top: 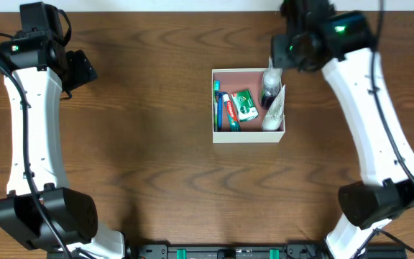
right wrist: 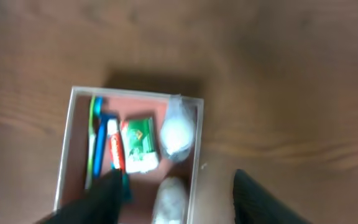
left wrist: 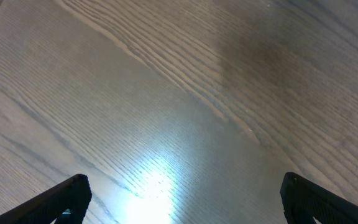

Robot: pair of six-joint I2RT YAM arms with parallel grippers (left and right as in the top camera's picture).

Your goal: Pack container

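1. Two arms flank the table point(top: 149, 144). Far left, the left gripper point(top: 81, 68) hangs over bare wood with its fingers spread wide and nothing between them.
2. Right of centre sits the container point(top: 249, 137), flat on the table and well apart from that arm.
3. Inside it, from the left wall, two toothbrushes point(top: 217, 104), a toothpaste tube point(top: 228, 109) and a green box point(top: 244, 104) lie side by side. A small bottle point(top: 270, 86) and a white packet point(top: 275, 114) crowd the right wall, and the packet seems to lean on it.
4. The right gripper point(top: 282, 52) hovers above the container's far right corner. Its jaws are apart and pinch nothing — though its wrist view is blurred, so the fine detail is unclear.
5. The main risk is a snag. The bottle and packet stand tall just beneath the parted fingers, so a low or sideways pass could clip one and tip it over the thin wall.
6. A second risk is that the box looks light. A finger catching its rim could drag or skew it — and spill what is packed.
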